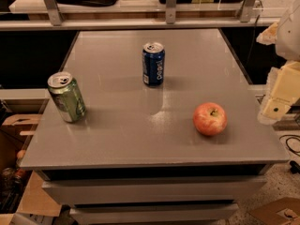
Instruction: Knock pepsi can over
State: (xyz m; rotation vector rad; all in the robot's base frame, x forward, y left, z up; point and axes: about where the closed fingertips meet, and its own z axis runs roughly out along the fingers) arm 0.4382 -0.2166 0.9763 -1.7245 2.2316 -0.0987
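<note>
1. Where the near edge of the flat grey rectangular table [140, 149] ends, pale drawer-like fronts are stacked beneath it, and brown cardboard [276, 212] lies on the floor at the near right.
2. A round red-and-yellow apple [210, 118] rests on the near right part of the tabletop.
3. A green and silver aluminium drink can [66, 97] stands on its base by the left edge, well apart from the apple.
4. The cream-coloured robot gripper [277, 102] hangs just off the table's right edge, a little farther back than the apple and touching nothing. It is open.
5. The small dark blue aluminium pepsi can [153, 63], with white lettering and a silver top, stands upright near the table's middle, toward the far side and apart from everything else.
6. Beyond the far edge runs a pale counter [140, 6] with grey metal struts.
</note>
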